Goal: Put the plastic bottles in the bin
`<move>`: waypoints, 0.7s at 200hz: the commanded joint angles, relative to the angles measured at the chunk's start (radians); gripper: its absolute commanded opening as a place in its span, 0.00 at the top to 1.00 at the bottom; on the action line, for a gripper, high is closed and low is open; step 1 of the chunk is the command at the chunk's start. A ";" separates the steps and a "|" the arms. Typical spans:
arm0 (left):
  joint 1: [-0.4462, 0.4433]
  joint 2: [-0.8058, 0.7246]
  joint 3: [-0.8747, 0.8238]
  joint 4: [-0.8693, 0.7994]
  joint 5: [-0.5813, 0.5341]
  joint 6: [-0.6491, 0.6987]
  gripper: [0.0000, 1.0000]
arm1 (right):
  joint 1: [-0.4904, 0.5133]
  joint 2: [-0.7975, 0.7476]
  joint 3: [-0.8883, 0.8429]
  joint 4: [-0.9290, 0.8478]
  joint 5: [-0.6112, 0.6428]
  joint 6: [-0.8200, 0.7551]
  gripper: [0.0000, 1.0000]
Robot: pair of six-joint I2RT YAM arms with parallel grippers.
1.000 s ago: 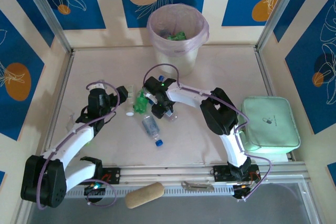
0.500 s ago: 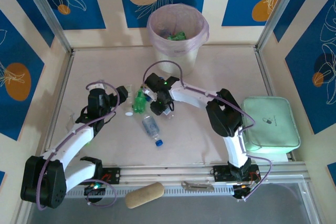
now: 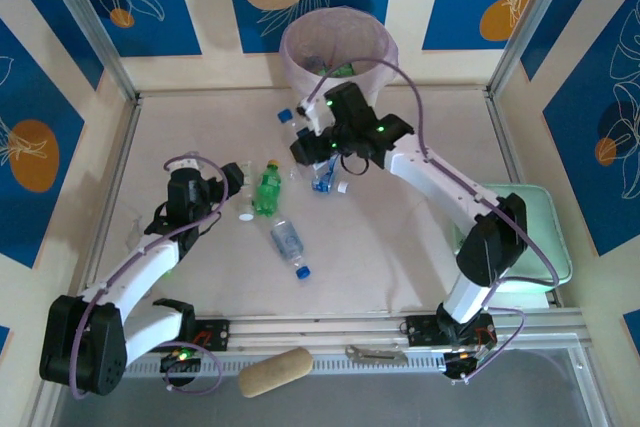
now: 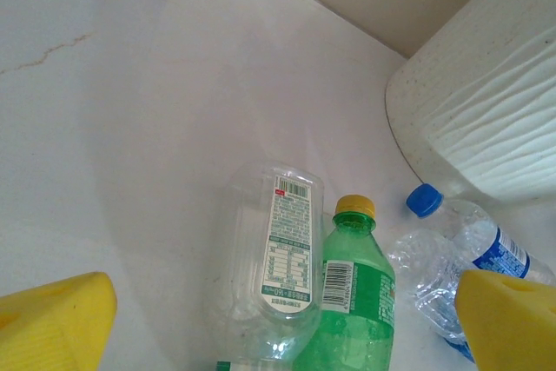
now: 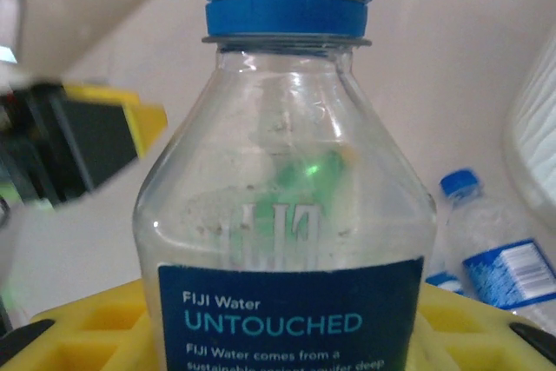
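My right gripper (image 3: 303,137) is closed on a clear Fiji bottle (image 3: 291,123). Its yellow pads (image 5: 87,336) press the lower body from both sides, and the blue cap is at the end away from my wrist. I hold this bottle lifted off the table (image 3: 420,247), just in front of the bin (image 3: 383,65) and at its left side, not over its mouth. The bin stands at the middle of the far edge of the table, and some green plastic lies inside its pink liner.

My left gripper (image 3: 232,183) is wide open, low over the left half of the table. Its yellow fingers (image 4: 54,319) stand far apart and do not grip anything. Just ahead of them lie two bottles side by side, touching: a clear bottle with a white label (image 4: 276,254) and a green bottle with a yellow cap (image 3: 265,190).

A crumpled bottle with a blue label (image 3: 325,175) lies near the middle of the table, under my right arm. One more clear bottle (image 3: 289,243) lies alone, closer to the near edge, with its blue cap toward that edge. A small white cap (image 3: 246,216) is at the end of the crumpled bottle.

At the right edge is a pale green tray (image 3: 535,217) — and a tan roll (image 3: 275,371) lies beyond the near edge, in front of my bases
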State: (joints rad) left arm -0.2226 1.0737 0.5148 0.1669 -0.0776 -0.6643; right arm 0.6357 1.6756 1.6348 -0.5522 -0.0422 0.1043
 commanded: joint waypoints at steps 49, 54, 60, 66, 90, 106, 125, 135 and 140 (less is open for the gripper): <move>0.012 0.015 -0.012 0.020 0.069 0.020 0.00 | -0.143 0.026 0.236 0.219 0.084 0.104 0.50; 0.012 0.015 -0.013 0.019 0.074 0.020 0.00 | -0.149 0.040 0.260 0.226 0.107 0.099 0.50; 0.011 0.015 -0.013 0.018 0.079 0.018 0.00 | -0.155 0.061 0.293 0.233 0.138 0.090 0.50; 0.011 0.015 -0.018 0.019 0.084 0.015 0.00 | -0.160 0.083 0.323 0.241 0.177 0.079 0.50; 0.011 0.012 -0.032 0.019 0.100 0.006 0.00 | -0.184 0.207 0.501 0.226 0.261 0.040 0.50; 0.011 0.008 -0.042 0.017 0.108 -0.001 0.00 | -0.198 0.314 0.659 0.169 0.288 0.019 0.50; 0.011 0.004 -0.048 0.014 0.116 -0.004 0.00 | -0.210 0.455 0.878 0.071 0.314 -0.006 0.50; 0.011 0.001 -0.051 0.010 0.117 -0.003 0.00 | -0.214 0.528 0.998 0.017 0.316 -0.021 0.50; 0.011 0.000 -0.053 0.010 0.119 -0.003 0.00 | -0.218 0.569 1.052 -0.004 0.318 -0.028 0.50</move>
State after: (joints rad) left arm -0.2226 1.0832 0.4728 0.1711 0.0109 -0.6575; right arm 0.4309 2.1128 2.4748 -0.4160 0.2150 0.1299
